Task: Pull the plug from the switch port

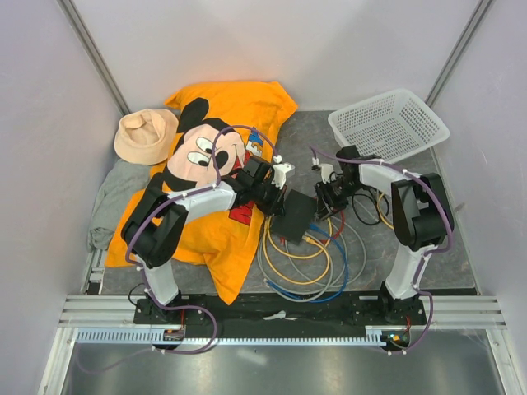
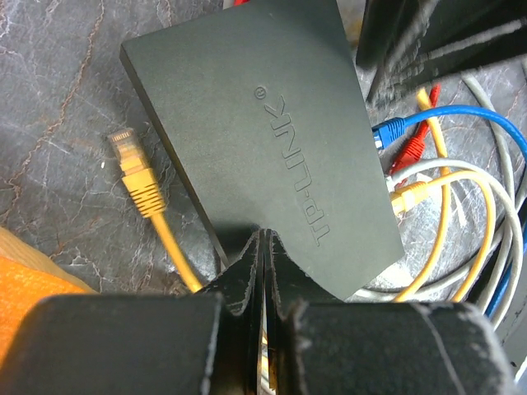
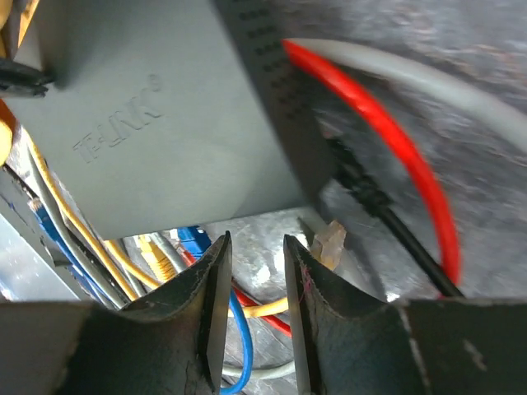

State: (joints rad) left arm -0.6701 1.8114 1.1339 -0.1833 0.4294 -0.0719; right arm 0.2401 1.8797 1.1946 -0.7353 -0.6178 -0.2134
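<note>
I read left gripper [image 2: 262, 239] pinched closed, empty, tips at the TP-Link switch [image 2: 263, 140] edge; loose yellow plug [image 2: 128, 160] lies beside it; right gripper [image 3: 255, 247] slightly parted, holding nothing.

The flat matte-black rectangular plastic switch [image 2: 263, 140], lettered TP-LINK on top, lies flat on the grey marbled tabletop [image 2: 58, 82] with a blue plug [image 2: 391, 130], a red plug [image 2: 409, 150] and a yellow plug [image 2: 409, 196] seated along its 3 o'clock edge, and a loose yellow-booted clear plug [image 2: 125, 152] just off its 9 o'clock edge.
</note>
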